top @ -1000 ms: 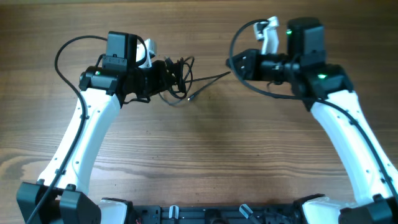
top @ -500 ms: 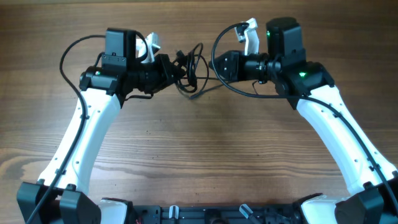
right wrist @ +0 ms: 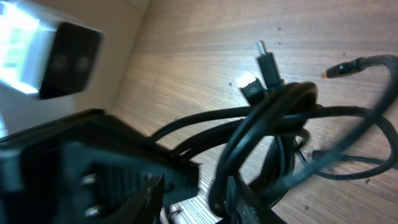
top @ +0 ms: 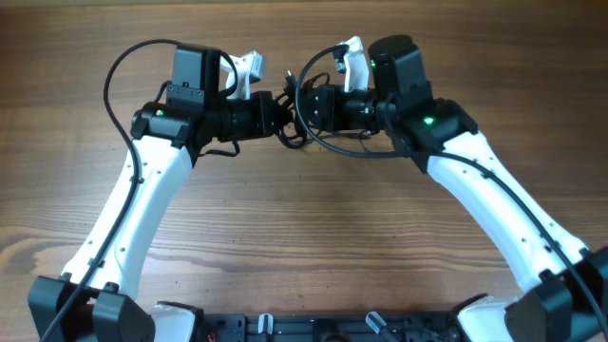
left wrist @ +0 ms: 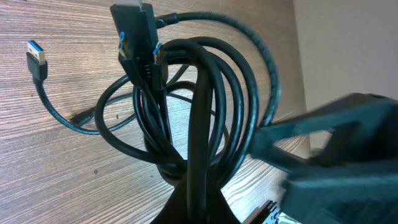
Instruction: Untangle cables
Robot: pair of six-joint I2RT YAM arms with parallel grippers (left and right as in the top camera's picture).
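Note:
The cables (top: 291,122) are a bundle of thin black loops hanging between the two grippers above the wooden table. My left gripper (top: 270,113) is shut on the bundle; in the left wrist view the loops (left wrist: 205,106) rise from its closed fingertips (left wrist: 198,205). A blue-tipped plug (left wrist: 37,55) dangles at the left. My right gripper (top: 306,104) faces the left one, right up against the bundle. In the right wrist view it (right wrist: 196,196) stands open, and a cable loop (right wrist: 273,118) lies against its right finger (right wrist: 241,202). Two plug ends (right wrist: 266,61) stick up.
The left gripper's dark body (right wrist: 81,168) fills the lower left of the right wrist view, very near my right fingers. The right gripper shows as a blurred dark block (left wrist: 336,149) in the left wrist view. Bare wooden table (top: 304,228) lies around and below both arms.
My right gripper has travelled left up to the bundle and its jaws have parted. The strand once stretched between the grippers has gone slack. The left gripper has shifted slightly right.

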